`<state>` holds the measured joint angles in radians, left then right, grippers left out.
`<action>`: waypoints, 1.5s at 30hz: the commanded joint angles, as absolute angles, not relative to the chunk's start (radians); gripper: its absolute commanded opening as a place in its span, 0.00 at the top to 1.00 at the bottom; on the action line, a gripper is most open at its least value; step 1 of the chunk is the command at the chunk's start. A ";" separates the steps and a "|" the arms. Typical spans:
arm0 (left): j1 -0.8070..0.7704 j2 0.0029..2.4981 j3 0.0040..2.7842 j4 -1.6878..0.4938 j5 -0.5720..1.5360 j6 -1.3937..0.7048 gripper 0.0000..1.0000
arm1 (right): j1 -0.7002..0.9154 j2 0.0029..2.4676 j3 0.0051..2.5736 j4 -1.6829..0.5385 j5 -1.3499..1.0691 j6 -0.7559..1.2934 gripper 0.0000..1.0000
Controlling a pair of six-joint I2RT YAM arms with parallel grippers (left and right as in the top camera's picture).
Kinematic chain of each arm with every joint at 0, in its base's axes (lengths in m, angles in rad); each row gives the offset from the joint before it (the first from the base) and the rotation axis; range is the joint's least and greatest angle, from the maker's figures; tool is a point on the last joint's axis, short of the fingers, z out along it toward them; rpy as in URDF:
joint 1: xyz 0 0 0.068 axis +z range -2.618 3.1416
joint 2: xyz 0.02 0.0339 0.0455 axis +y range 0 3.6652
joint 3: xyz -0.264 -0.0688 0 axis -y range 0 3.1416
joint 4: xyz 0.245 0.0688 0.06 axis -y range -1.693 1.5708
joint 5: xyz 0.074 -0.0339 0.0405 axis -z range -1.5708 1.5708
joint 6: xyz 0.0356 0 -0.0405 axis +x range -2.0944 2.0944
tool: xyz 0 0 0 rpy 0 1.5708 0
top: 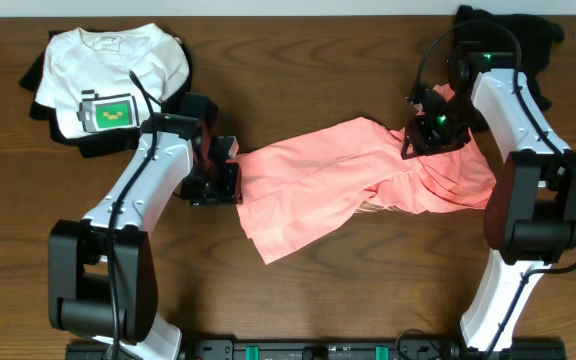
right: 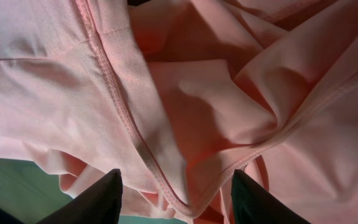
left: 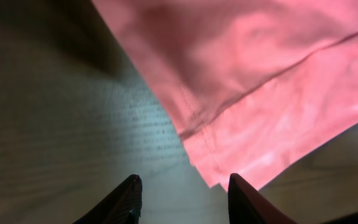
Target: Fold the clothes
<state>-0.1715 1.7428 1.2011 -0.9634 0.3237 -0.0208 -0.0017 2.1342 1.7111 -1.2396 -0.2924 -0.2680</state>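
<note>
The salmon-pink T-shirt [top: 338, 185] lies crumpled across the middle of the table, stretched from left to right. My left gripper [top: 230, 172] is open at the shirt's left edge; in the left wrist view its fingers [left: 182, 190] stand apart over bare wood with the pink hem [left: 229, 118] just ahead. My right gripper [top: 426, 135] hovers over the shirt's bunched right end. In the right wrist view its fingers [right: 176, 193] are open with folds and a seam of pink cloth [right: 185, 106] between and beyond them. The printed graphic is hidden.
A white T-shirt with a green graphic [top: 108, 75] lies on dark clothes [top: 43, 95] at the back left. More dark clothes [top: 518, 35] are heaped at the back right corner, behind the right arm.
</note>
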 commanded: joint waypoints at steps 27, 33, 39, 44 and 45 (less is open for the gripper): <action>-0.076 1.725 1.042 -0.775 0.648 -0.092 0.54 | 0.099 2.088 1.944 -1.353 -0.385 -0.267 0.32; -0.040 1.725 0.938 -0.666 0.696 -0.130 0.54 | 0.099 2.088 1.944 -1.356 -0.386 -0.266 0.31; -0.040 1.725 0.871 -0.587 0.696 -0.130 0.54 | 0.100 2.088 1.944 -1.365 -0.387 -0.266 0.30; -0.040 1.725 0.813 -0.479 0.696 -0.157 0.53 | 0.103 2.088 1.944 -1.365 -0.401 -0.266 0.30; -0.040 1.725 0.803 -0.451 0.696 -0.173 0.53 | 0.106 2.088 1.944 -1.366 -0.401 -0.266 0.30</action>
